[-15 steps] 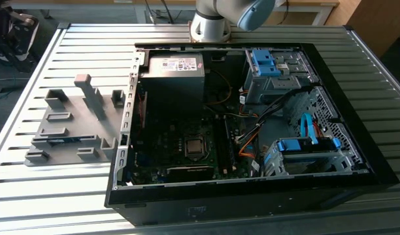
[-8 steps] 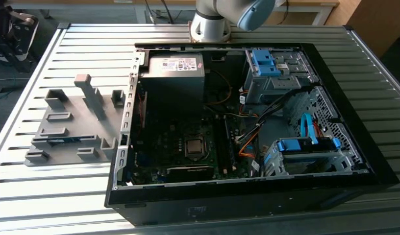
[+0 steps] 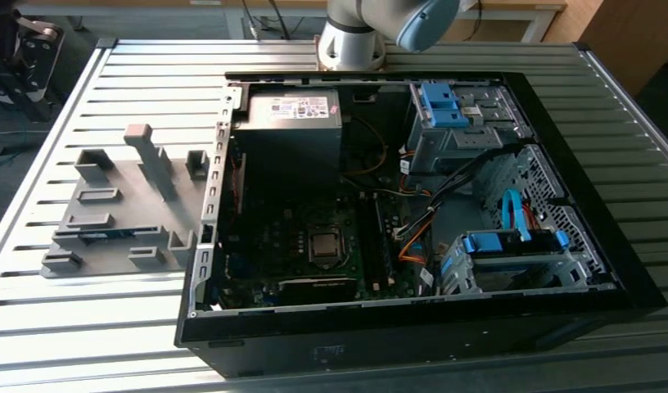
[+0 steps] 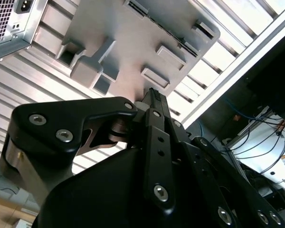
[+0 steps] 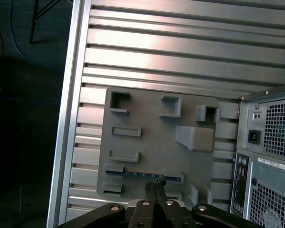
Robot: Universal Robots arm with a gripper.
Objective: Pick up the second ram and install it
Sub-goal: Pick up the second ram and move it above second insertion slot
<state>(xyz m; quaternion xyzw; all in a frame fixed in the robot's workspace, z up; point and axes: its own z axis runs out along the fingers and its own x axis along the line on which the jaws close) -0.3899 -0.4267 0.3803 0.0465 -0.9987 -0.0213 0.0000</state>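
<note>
The second ram (image 3: 105, 235) lies as a dark blue-green strip in a slot of the grey holder tray (image 3: 148, 184), at the exterior view's left beside the open computer case (image 3: 422, 205). In the first wrist view the ram (image 5: 142, 173) crosses the tray (image 5: 156, 133) just past my fingertips. In the second wrist view the ram (image 4: 164, 28) is a dark line along one slot of the tray (image 4: 128, 42). My gripper (image 5: 156, 183) (image 4: 152, 92) hangs well above the tray, fingers pressed together and holding nothing. The black motherboard slots (image 3: 380, 237) run inside the case.
The arm's base (image 3: 350, 41) stands behind the case on the ribbed metal table (image 3: 115, 82). Blue drive cages (image 3: 509, 254) and loose cables (image 3: 422, 221) crowd the case at the exterior view's right. The power supply (image 3: 295, 110) sits at its back.
</note>
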